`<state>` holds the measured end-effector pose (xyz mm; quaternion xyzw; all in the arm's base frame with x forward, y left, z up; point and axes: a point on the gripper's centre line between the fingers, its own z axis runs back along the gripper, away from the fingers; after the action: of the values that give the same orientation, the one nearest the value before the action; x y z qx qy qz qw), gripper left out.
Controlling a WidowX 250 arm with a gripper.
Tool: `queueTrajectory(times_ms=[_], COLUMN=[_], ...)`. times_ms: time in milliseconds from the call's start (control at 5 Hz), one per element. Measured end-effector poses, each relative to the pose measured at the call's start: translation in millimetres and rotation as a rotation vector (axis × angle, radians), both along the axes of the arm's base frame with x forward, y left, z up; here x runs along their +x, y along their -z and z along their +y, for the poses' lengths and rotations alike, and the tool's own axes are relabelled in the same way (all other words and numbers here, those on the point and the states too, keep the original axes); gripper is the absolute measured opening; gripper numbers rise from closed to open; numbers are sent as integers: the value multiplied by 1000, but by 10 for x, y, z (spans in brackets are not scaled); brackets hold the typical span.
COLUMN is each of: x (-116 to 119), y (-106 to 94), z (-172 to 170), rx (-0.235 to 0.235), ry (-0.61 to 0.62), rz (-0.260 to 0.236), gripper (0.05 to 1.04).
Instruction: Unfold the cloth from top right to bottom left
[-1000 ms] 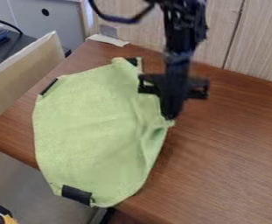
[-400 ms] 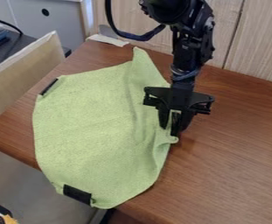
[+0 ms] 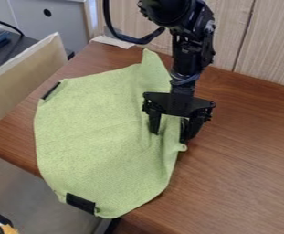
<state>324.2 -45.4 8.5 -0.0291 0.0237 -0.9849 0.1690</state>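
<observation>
The green cloth (image 3: 95, 128) lies mostly flat on the counter (image 3: 241, 155), and its bottom end pokes out past the edge. The claw (image 3: 170, 135) is open — its two fingers are apart, over the cloth's right side. It is likely there to let go of that side or pinch it. The cloth looks nearly all spread out, but the right side has soft folds — maybe that part needs one more pull to lie flat.
</observation>
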Motion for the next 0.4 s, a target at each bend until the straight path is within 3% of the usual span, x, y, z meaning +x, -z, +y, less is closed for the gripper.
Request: queueTrajectory(times_ms=[200, 400], x=[49, 39], y=[-269, -431], z=[3, -7], rx=[-3, -16], ry=[1, 8], rz=[-66, -97], gripper=[1008, 1002])
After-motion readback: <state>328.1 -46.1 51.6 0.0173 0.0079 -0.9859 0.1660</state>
